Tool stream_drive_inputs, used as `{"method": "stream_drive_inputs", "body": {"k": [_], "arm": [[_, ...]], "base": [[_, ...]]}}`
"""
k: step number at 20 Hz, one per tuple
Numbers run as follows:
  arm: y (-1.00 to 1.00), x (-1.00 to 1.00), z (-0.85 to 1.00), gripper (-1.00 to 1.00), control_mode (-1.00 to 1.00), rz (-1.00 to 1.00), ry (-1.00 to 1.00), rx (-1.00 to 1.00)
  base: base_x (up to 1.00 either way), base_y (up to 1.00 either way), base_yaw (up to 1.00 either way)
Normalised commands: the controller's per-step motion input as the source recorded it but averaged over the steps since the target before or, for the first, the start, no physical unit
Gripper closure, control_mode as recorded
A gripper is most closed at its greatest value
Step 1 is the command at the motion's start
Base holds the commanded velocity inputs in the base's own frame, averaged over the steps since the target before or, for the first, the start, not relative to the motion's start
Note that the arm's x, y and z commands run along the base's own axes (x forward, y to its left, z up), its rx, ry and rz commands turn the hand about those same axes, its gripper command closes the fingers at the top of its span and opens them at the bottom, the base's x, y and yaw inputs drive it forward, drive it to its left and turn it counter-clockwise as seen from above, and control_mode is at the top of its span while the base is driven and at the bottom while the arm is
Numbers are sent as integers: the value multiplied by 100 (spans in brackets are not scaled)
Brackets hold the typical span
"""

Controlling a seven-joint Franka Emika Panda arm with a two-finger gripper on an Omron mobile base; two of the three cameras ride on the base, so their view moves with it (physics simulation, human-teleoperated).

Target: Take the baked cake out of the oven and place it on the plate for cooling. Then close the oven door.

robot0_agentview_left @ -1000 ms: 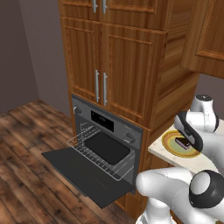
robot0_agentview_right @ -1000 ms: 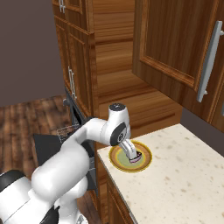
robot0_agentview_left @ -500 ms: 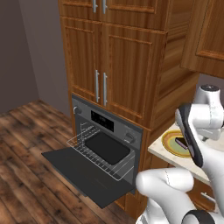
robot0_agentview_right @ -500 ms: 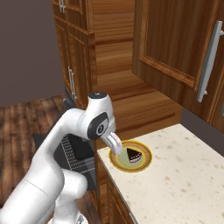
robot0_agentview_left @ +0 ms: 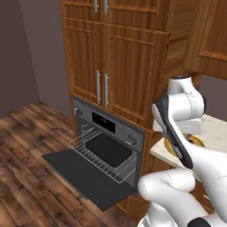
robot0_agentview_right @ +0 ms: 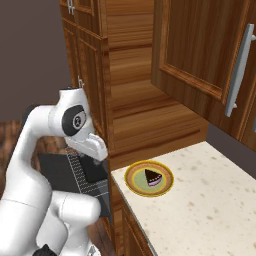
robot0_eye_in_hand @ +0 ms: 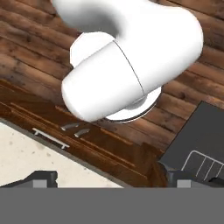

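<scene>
Cake (robot0_agentview_right: 152,177) now sits on the plate (robot0_agentview_right: 135,181) near the surface's (robot0_agentview_right: 200,200) left edge; jaws apart, empty, arm swung away toward the oven (robot0_agentview_left: 108,133). You still need to shut its door (robot0_agentview_left: 86,177).

A home kitchen: tall wooden cabinets (robot0_agentview_left: 115,66) surround a built-in wall oven (robot0_agentview_left: 108,133) with its door (robot0_agentview_left: 86,175) dropped open, beside a speckled stone tabletop (robot0_agentview_right: 200,210) and wood-plank floor (robot0_agentview_left: 26,168).
</scene>
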Motion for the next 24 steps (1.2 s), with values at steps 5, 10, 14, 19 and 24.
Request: {"method": "stream_drive_inputs", "body": {"k": [5, 10, 14, 19, 24], "arm": [[100, -3, 2, -100, -100, 26, 27, -17], [100, 1, 0, -100, -100, 21, 22, -30], [100, 36, 0, -100, -100, 20, 18, -33], [72, 68, -23, -100, -100, 24, 27, -28], [13, 66, -54, -100, -100, 35, 34, -21]], "base": [[0, 0, 0], [0, 0, 0], [0, 0, 0], [0, 0, 0], [0, 0, 0]]}}
